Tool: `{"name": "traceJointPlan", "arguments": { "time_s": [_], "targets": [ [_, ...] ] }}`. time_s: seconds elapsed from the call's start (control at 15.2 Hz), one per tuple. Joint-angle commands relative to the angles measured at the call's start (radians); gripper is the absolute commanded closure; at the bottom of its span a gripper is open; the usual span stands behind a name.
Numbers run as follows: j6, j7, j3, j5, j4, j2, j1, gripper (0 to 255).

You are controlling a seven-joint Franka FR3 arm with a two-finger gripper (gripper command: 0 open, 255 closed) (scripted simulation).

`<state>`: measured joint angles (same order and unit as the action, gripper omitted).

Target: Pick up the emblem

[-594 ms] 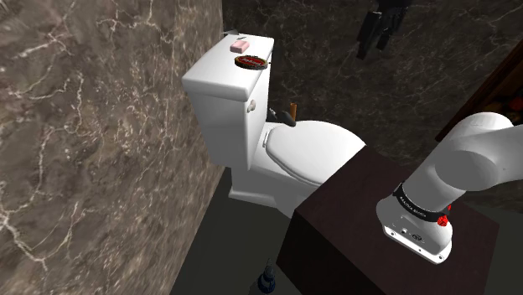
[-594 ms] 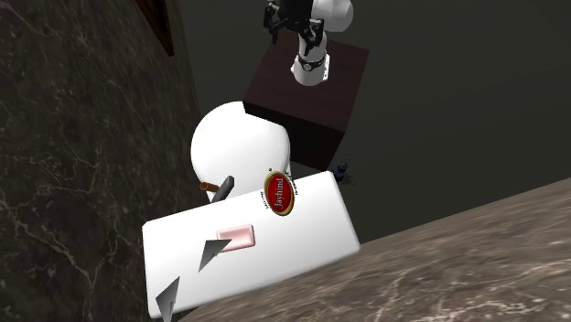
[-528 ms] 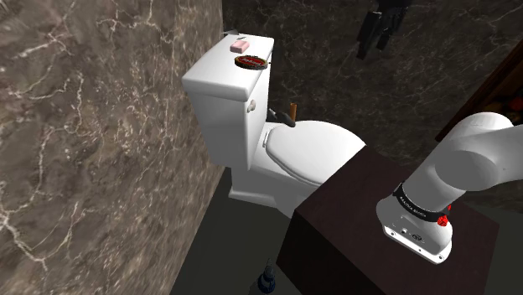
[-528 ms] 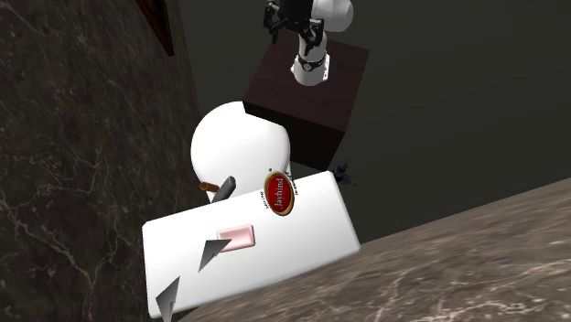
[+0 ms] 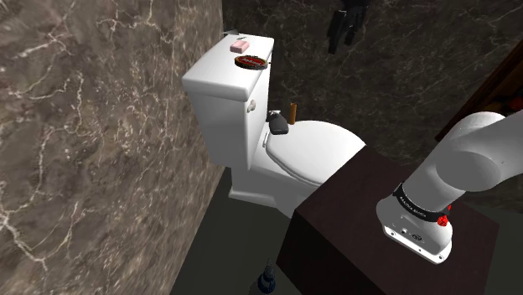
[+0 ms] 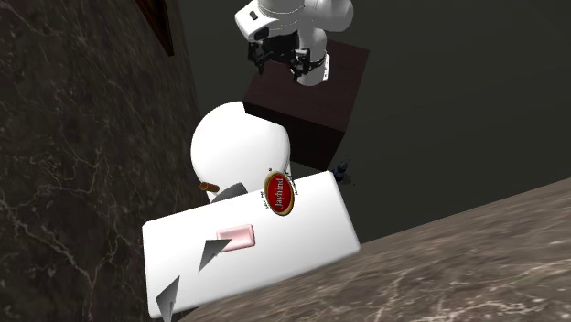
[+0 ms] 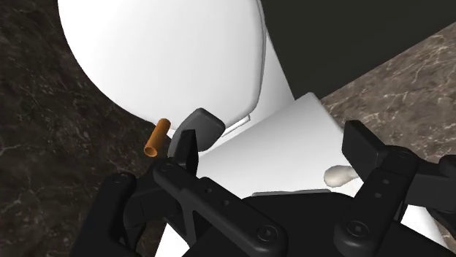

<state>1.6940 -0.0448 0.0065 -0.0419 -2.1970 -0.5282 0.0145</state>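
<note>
The emblem (image 5: 251, 61) is a red oval badge with a dark rim, lying flat on the white toilet tank lid (image 5: 220, 67) near the edge that faces the bowl. In the second exterior view the emblem (image 6: 281, 193) shows gold lettering. My black gripper (image 5: 339, 33) hangs high above the toilet seat, well away from the emblem and toward the shoulder view's right. From across the toilet the gripper (image 6: 276, 64) hovers above the stand's far left corner. In the wrist view the gripper (image 7: 274, 139) is open, its fingers (image 7: 188, 146) wide apart with nothing between them.
A pink soap bar (image 5: 242, 45) lies on the lid behind the emblem. A small orange cylinder (image 5: 292, 110) and a dark grey object (image 5: 277, 126) sit at the back of the white seat (image 5: 318, 147). The dark stand (image 5: 352, 218) and marbled wall (image 5: 100, 151) flank the toilet.
The gripper has swung toward the shoulder view's left, closer to the toilet. The dark grey object beside the orange cylinder has tipped lower onto the seat.
</note>
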Motion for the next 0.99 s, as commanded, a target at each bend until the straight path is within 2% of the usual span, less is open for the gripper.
{"name": "traceJointPlan", "arguments": {
  "time_s": [0.0,0.46,0.92],
  "targets": [
    [0.022,-0.038,-0.011,0.002,0.059,0.084,0.007,0],
    [0.061,-0.156,-0.028,0.026,0.293,0.367,0.028,0],
    [0.030,-0.262,-0.020,0.055,0.604,0.661,0.040,0]
  ]
}}
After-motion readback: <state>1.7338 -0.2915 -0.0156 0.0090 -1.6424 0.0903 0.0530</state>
